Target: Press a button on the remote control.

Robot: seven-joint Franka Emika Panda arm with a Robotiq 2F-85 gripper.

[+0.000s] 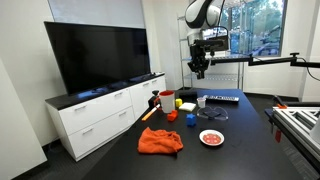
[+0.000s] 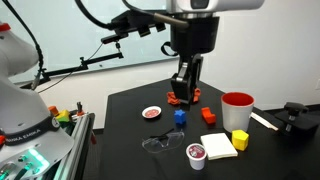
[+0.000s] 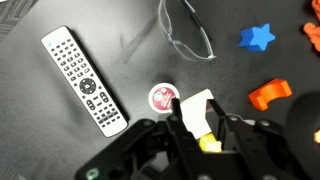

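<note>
The remote control (image 3: pixel 83 80) is a long pale slab with rows of buttons, lying on the black table at the left of the wrist view. It also shows at the far side of the table in an exterior view (image 1: pixel 222 98). My gripper (image 3: pixel 197 118) is open and empty. It hangs well above the table in both exterior views (image 1: pixel 199 68) (image 2: pixel 182 90), apart from the remote, over a white pad (image 3: pixel 197 105) and a yellow block (image 3: pixel 208 143). I cannot see the remote in the exterior view from the other side.
On the table are a small white cup (image 3: pixel 162 97), clear glasses (image 3: pixel 185 35), a blue star (image 3: pixel 257 37), an orange piece (image 3: pixel 270 93), a large white cup with a red inside (image 2: pixel 237 108), a red-and-white plate (image 1: pixel 211 138) and an orange cloth (image 1: pixel 160 141). A TV on a white cabinet (image 1: pixel 100 115) stands beside the table.
</note>
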